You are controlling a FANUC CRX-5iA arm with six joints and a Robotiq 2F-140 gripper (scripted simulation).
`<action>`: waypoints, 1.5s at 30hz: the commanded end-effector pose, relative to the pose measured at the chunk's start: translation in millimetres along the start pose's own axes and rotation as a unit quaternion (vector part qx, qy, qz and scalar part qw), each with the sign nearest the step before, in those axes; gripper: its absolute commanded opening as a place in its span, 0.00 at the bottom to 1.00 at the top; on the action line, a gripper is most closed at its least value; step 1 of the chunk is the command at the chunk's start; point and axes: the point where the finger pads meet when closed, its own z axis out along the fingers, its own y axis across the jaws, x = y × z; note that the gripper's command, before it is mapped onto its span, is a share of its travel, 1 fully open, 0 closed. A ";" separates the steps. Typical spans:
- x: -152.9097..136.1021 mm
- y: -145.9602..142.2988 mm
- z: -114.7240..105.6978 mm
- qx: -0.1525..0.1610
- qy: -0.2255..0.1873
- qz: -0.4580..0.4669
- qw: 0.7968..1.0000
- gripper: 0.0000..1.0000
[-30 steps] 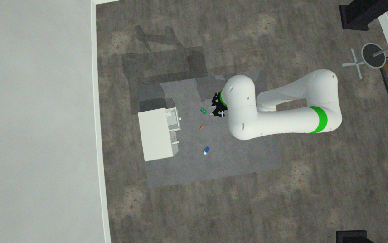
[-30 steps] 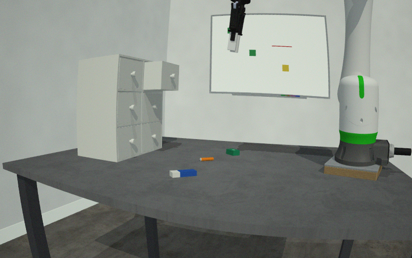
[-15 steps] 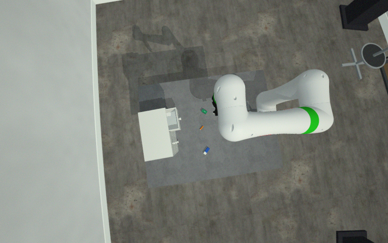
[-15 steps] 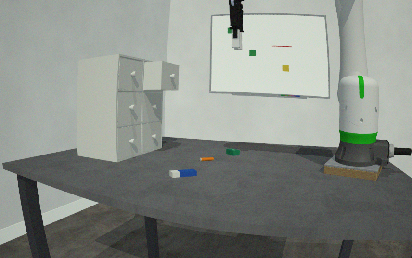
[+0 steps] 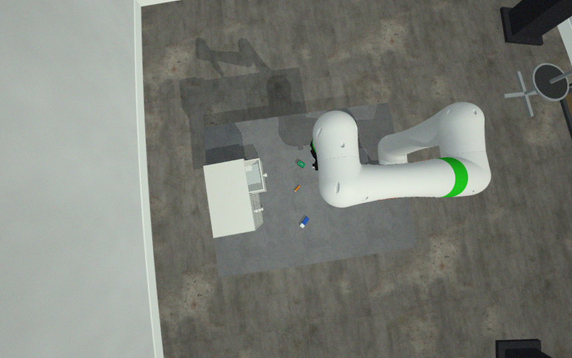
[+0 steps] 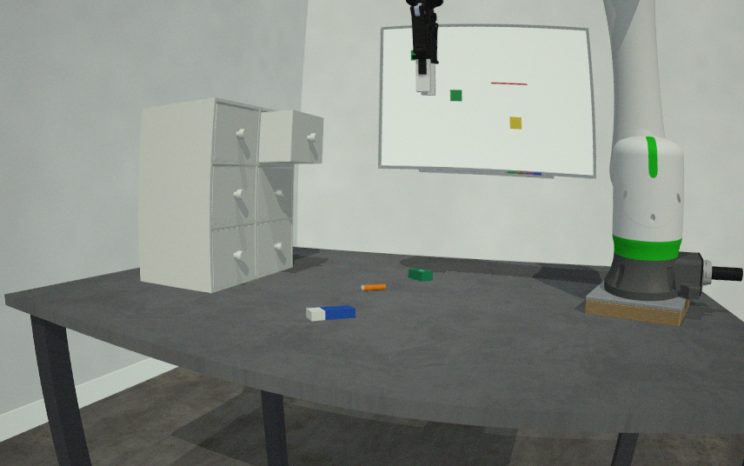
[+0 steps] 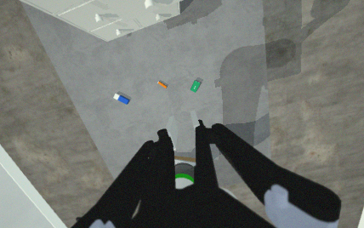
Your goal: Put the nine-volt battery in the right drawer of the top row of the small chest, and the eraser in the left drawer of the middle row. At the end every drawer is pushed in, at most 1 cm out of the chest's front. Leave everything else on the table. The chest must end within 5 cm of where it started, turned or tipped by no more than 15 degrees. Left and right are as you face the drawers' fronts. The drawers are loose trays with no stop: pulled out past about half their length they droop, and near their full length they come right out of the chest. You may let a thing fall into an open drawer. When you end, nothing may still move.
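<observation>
The white chest (image 6: 210,191) stands at the table's left; its top right drawer (image 6: 290,136) is pulled out, and the others are in. The blue and white eraser (image 6: 330,312) lies in front of the chest. A green block (image 6: 420,274), which looks like the nine-volt battery, lies farther back. My gripper (image 6: 425,90) hangs high above the table and points down, roughly over the green block. Its fingers are open with a clear gap and hold nothing. The wrist view shows the eraser (image 7: 122,99), the green block (image 7: 196,86) and the chest's front (image 7: 110,17) far below.
A small orange stick (image 6: 373,287) lies between the eraser and the green block. The robot base (image 6: 647,274) stands on a wooden block at the table's right. A whiteboard hangs on the back wall. From above, the arm (image 5: 379,168) hides most of the gripper.
</observation>
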 end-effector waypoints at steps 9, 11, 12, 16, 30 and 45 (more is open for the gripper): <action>32.6 33.1 147.3 0.002 0.000 0.197 0.980 0.20; 34.2 35.2 156.3 0.002 0.000 0.197 0.980 0.20; 32.7 42.6 189.6 0.002 0.000 0.247 0.969 0.20; 29.6 51.7 230.8 0.001 0.000 0.289 0.957 0.20; 18.9 62.1 279.8 0.000 0.000 0.350 0.937 0.26; 18.9 62.1 279.8 0.000 0.000 0.350 0.937 0.26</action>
